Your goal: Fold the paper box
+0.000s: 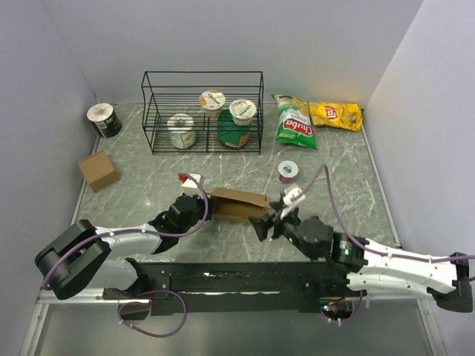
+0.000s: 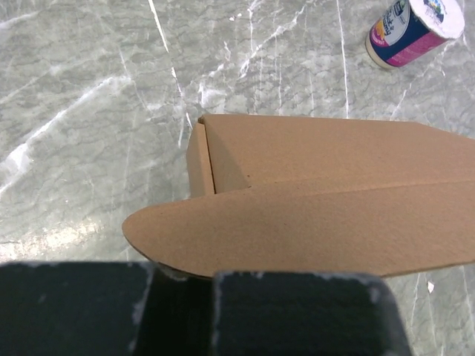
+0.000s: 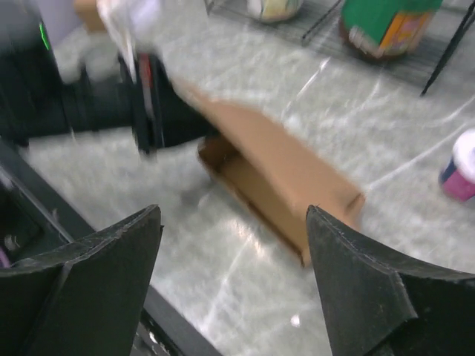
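The paper box is an oblong brown carton lying on the marble table, its long side open toward the arms and its lid flap raised. My left gripper is at the box's left end. In the left wrist view the rounded lid flap runs into the dark fingers, which look closed on it. My right gripper is just off the near right end of the box. In the right wrist view its jaws stand wide open and empty, with the box beyond them.
A black wire rack with several cups stands at the back. A small cube-like cardboard box and a can are at the left. Green and yellow snack bags lie at the back right. A small cup stands behind the box.
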{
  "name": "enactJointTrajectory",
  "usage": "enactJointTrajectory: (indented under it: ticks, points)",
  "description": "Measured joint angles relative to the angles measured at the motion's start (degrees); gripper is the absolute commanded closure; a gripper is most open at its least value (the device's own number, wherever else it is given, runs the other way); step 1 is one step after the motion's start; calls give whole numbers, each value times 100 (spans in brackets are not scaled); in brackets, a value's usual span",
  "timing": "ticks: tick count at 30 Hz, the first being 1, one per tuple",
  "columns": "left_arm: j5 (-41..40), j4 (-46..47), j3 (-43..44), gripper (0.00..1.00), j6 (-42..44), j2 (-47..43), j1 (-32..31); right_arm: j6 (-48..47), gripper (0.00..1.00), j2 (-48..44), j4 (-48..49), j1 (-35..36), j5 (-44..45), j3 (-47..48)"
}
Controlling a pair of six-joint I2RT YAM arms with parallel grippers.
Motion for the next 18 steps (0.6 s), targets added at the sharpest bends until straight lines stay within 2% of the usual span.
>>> enactJointTrajectory:
  ticks: [5,9,12,15,18]
  points:
    - [-131,2,153,99,127,201,-149,293,20,1075,-199,-560,-116,1368]
    - [-208,37,238,99,205,343,-227,699,21,1676,20,-1150,-437,1495]
    - [-229,31,278,99,247,378,-258,920,22,2190,175,-1292,-476,1486]
    - [-232,13,284,87,286,376,-260,1172,22,2693,372,-1294,-544,1320]
    - [-205,-17,284,67,341,374,-267,1410,22,2938,402,-1294,-562,1108]
